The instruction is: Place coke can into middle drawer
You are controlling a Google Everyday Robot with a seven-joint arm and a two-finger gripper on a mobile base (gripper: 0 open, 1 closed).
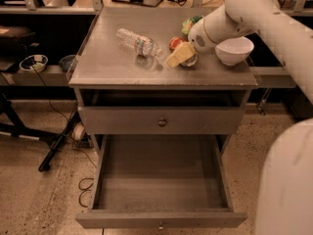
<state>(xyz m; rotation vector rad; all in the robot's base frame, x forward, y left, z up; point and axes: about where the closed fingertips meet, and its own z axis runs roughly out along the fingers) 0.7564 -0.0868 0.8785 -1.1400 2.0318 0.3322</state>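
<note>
cabinet top [107, 67] | water bottle [139, 42], coke can [175, 42], white bowl [234, 49] | gripper [180, 56] at coke can

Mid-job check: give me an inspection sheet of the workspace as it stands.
Surface: grey cabinet top, items toward its back right.
Job's things: coke can on the top beside the gripper; middle drawer pulled open, nothing seen inside.
Clutter: water bottle lying down; white bowl; green item.
Grippers: gripper low over the top, at the can.
Cables: cable on the floor left of the drawer.
Surroundings: upper drawer closed; small bowl on left shelf.
</note>
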